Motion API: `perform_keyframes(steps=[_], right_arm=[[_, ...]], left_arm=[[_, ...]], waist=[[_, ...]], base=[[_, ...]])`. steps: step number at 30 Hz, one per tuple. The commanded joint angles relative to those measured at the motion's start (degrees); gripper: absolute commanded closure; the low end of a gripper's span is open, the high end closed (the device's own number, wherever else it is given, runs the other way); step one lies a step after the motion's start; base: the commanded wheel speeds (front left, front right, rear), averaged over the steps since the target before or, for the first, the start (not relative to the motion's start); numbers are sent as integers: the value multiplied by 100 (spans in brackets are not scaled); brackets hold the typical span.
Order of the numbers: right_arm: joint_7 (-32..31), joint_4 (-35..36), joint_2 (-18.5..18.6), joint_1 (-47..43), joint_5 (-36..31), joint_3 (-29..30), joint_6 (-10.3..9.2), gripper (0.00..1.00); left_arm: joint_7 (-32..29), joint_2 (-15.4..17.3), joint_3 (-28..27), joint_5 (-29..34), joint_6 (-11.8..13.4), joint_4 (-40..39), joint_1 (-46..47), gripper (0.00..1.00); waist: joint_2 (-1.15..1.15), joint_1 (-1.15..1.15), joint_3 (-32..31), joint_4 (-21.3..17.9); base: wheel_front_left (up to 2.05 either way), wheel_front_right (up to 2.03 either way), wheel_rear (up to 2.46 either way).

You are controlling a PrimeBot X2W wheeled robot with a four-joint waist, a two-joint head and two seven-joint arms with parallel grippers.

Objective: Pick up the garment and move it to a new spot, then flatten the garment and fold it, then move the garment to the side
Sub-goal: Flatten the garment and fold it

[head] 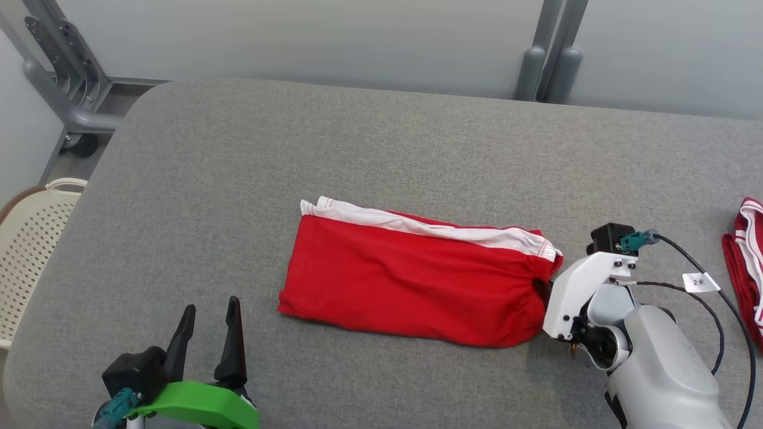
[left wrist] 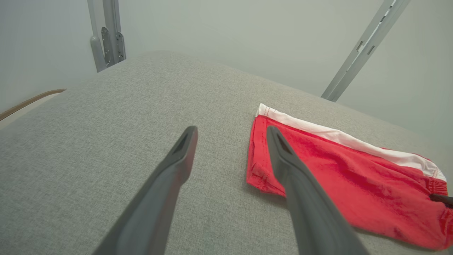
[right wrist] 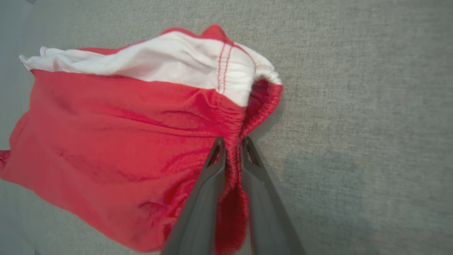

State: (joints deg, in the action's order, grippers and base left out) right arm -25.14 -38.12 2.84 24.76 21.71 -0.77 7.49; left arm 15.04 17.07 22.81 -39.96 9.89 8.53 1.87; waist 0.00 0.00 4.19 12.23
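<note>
- Head view: folded red shorts [head: 411, 280] with a white side stripe lie flat near the middle of the grey fabric-covered table [head: 357, 149]. The left gripper [head: 211, 307] hovers at the lower left, jaws apart, well clear of the shorts. The right gripper [head: 547, 289] meets the right end of the shorts. A second red-and-white garment [head: 745, 262] lies at the table's right edge, and a perforated cream basket [head: 33, 238] stands beyond its left edge.
- Left wrist view: the left gripper [left wrist: 231, 129] is spread wide and empty above the table [left wrist: 106, 124], with the red shorts [left wrist: 354, 177] beside its right finger.
- Right wrist view: the right gripper [right wrist: 233, 140] is nearly closed, pinching the gathered elastic waistband [right wrist: 258, 102] of the red shorts [right wrist: 124, 124].
</note>
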Motion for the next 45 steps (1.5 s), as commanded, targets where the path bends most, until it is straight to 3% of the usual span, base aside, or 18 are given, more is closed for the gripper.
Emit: perform_keyframes(steps=[1, 9, 17, 22, 29, 35, 45], right_arm=[[-23, -53, 10, 71, 120, 3, -1, 100], [-195, -14, 162, 301, 546, 130, -1, 100], [-708, 568, 844, 254, 1053, 74, -1, 100], [-1042, 869, 1388, 162, 990, 186, -2, 100], [-1306, 998, 1717, 242, 746, 561, -1, 100], [-1583, 1234, 1468, 220, 674, 665, -1, 100], [-2133, 1832, 419, 98, 1052, 829, -1, 100]], left_arm=[[13, -8, -7, 40, -37, 24, 37, 0], [13, -44, 42, 123, -73, 109, 90, 0], [8, -36, 102, 191, -86, 56, 127, 0], [-12, 11, 136, 221, -80, -39, 162, 0], [-81, 47, 210, 248, -91, -128, 197, 0], [-131, 61, 264, 257, -77, -148, 197, 0], [-179, 87, 362, 217, -132, -128, 137, 0]], waist=[[0, 0, 1, -5], [0, 0, 13, -74], [0, 0, -12, -284], [0, 0, -9, -443], [0, 0, 25, -577], [0, 0, 12, -643], [0, 0, -78, -580]], base=[[0, 0, 0], [0, 0, 0], [0, 0, 0], [0, 0, 0], [0, 0, 0], [0, 0, 0], [0, 0, 0]])
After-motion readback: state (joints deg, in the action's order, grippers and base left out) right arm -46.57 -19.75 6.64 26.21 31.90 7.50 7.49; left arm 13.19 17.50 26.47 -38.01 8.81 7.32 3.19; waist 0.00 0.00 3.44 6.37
